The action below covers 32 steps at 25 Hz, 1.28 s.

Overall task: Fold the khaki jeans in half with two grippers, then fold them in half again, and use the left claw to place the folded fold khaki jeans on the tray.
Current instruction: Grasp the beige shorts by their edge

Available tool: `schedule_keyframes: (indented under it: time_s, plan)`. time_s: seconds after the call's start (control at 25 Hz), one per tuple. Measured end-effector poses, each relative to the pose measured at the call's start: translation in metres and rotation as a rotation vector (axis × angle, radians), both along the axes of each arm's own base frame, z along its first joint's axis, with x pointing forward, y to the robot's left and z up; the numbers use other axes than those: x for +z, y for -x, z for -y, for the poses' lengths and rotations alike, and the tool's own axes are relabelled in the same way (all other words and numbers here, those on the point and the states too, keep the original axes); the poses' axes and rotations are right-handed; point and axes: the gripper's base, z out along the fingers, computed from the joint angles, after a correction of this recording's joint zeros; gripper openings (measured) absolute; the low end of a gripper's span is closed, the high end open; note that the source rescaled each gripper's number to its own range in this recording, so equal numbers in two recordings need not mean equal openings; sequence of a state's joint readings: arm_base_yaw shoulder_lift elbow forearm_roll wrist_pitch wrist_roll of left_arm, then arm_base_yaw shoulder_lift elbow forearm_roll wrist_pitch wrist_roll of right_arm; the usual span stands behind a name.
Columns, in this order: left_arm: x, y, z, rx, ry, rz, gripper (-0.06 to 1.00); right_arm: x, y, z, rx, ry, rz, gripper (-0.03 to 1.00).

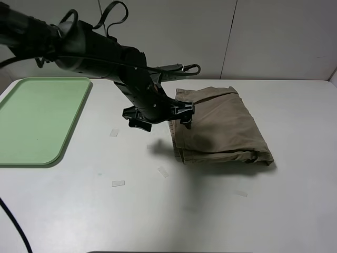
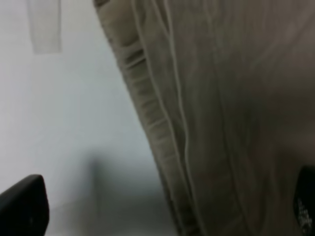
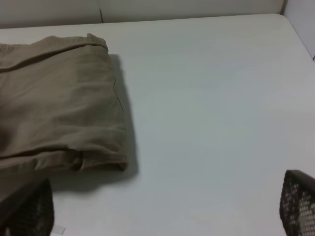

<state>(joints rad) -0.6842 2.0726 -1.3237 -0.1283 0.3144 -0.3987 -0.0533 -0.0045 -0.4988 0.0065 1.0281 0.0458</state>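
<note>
The tray (image 1: 31, 118) is sitting along the left edge of the tabletop, toward the far-left corner, with nothing on it. Small clear tape scraps (image 1: 118, 183) are lying on the bare table between the tray and the cloth.

The left gripper (image 1: 160, 117) is hanging over the side of the jeans nearest the tray. In the left wrist view, the left gripper (image 2: 165, 206) is spread wide. One finger is showing over bare table and the other over cloth, with the stacked hem layers between them, and it is pinching nothing.

The jeans (image 1: 221, 126) are lying folded into a compact bundle just right of the table's middle, nearer the far edge. Both folds look done, so I'm judging this as the pick-up for the tray.

To do it well:
- Drop low enough that the table-side finger is sliding under the whole stack, not only the top layers.
- Bite deep past the hem, or the bundle is likely to open when lifted.
- Lift straight up before swinging toward the left edge.

The right gripper (image 3: 166, 206) is showing only in its own view. It is spread wide and holding nothing, parked off the right side of the jeans toward the near edge.

No brand, label or readable writing is showing anywhere, and no tag is visible on the cloth.
</note>
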Motion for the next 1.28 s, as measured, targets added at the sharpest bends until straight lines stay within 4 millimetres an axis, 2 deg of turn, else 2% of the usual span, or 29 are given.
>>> schedule_keyframes:
  time_s: [0.24, 0.44, 0.68, 0.88, 1.08, 1.2, 1.28]
  plan:
    - [-0.019, -0.017, 0.017, 0.038, 0.038, -0.025, 1.0, 0.0, 0.0, 0.0, 0.0, 0.0, 0.0, 1.0]
    - [-0.025, -0.029, 0.028, 0.055, 0.039, -0.062, 1.0, 0.0, 0.0, 0.0, 0.0, -0.001, 0.0, 1.0]
    - [-0.035, -0.037, 0.037, 0.069, 0.01, -0.137, 1.0, 0.0, 0.0, 0.0, 0.002, -0.003, 0.0, 1.0]
    - [-0.037, -0.046, 0.047, 0.079, 0.029, -0.124, 1.0, 0.0, 0.0, 0.0, 0.002, -0.003, 0.0, 1.0]
    - [-0.041, -0.045, 0.053, 0.066, 0.023, -0.117, 1.0, 0.0, 0.0, 0.0, 0.002, -0.003, 0.0, 1.0]
    - [-0.042, -0.043, 0.056, 0.054, 0.017, -0.109, 0.96, 0.0, 0.0, 0.0, 0.002, -0.003, 0.0, 1.0]
    - [-0.043, -0.042, 0.058, 0.048, 0.014, -0.105, 0.87, 0.0, 0.0, 0.0, 0.002, -0.003, 0.0, 1.0]
